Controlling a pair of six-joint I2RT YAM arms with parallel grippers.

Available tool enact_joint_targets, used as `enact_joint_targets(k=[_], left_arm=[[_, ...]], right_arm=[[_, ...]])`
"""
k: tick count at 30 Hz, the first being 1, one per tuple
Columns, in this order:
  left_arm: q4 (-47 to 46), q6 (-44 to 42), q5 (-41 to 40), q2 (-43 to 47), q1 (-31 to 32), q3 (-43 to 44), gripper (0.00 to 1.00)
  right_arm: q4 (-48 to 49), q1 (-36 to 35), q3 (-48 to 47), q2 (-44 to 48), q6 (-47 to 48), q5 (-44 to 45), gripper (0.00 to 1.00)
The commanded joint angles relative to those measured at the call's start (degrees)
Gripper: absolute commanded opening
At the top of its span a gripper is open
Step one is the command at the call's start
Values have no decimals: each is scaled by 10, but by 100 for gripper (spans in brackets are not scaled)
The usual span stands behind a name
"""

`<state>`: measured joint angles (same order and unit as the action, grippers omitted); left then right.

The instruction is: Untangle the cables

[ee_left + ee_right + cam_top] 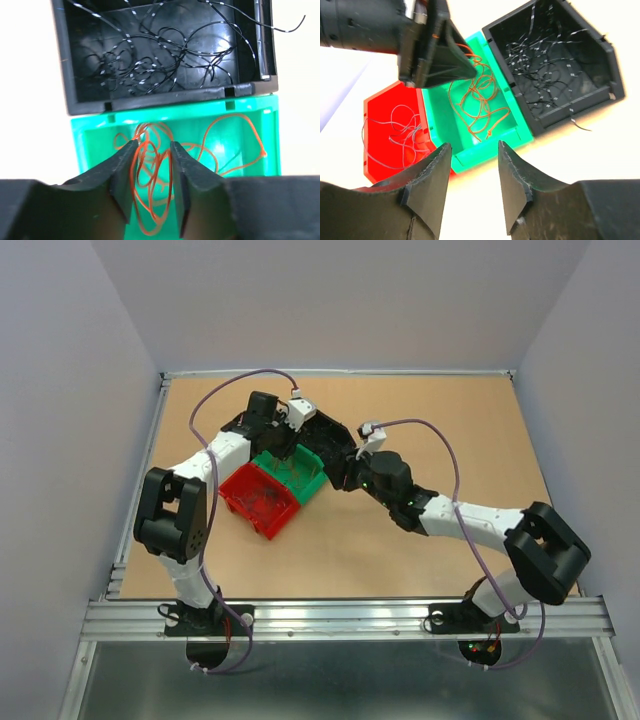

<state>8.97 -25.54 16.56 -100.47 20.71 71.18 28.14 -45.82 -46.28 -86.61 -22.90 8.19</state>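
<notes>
Saw both arms bolted at the near edge of the brown worktop (400, 560), each folded at the elbow and reaching forward toward the middle. Found the left arm (215, 455) angled in from the left and the right arm (450, 515) from the right, wrists tipped down and close together. Caught the right claw (473, 147) held above the worktop, its matte black fingers moderately apart with nothing between them. Found the left claw (152, 150) low over the green bin (170, 112), wedge-shaped fingers parted to a narrow gap. Saw loops of orange cables (150, 172) running through that gap, but could not tell for sure whether any strand touched the pads. Counted three glossy hard-plastic bins, boxy and open-topped, set touching in a row. Noted in the nearest, the red bin (372, 107), a loose scribble of pale grey cables (400, 131). Noted in the middle green bin the hair-thin orange cables, coiled in curly loops across its floor. Noted in the farthest, the black bin (65, 60), a tangle of black cables (150, 65) banded with white, one strand trailing out past the right wall.
</notes>
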Motion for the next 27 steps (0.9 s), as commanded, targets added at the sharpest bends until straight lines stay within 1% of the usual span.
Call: enact_joint_targets(k=[1,5,6,8,9,11,12,14,16,20,24,26,27], left_arm=[[33,-10,-19,50,-2,7,48],[39,-11,-16,75,-3,11,58],[45,-12,-16,83,-3,15,64],[50,-13,-14,91,-3,21,70],[50,-15,-12,99,-4,24,74],[52,-15,-6,109,-5,26,80],[53,-16,0,116,-5,27,82],[58,-14,-1,123,-8,28,82],[58,-14,-4,134,-11,27,79],[47,-8,-22,142,-29,19,79],[34,3,-35,128,-43,9,78],[26,8,-41,113,-43,5,73],[23,11,-42,90,-43,7,70]], right_arm=[[41,-1,44,67,4,25,48],[41,-1,73,109,6,37,52],[41,-1,79,122,5,38,55],[40,-1,95,133,7,47,60],[39,-1,99,140,9,51,67],[38,-1,113,157,13,61,71],[37,-1,116,163,13,65,71],[34,-1,124,180,15,75,71],[28,-1,131,189,17,80,71],[19,-1,143,206,19,86,71],[19,-1,152,215,15,92,71],[19,-1,155,217,15,94,71],[18,-1,156,217,13,96,70]])
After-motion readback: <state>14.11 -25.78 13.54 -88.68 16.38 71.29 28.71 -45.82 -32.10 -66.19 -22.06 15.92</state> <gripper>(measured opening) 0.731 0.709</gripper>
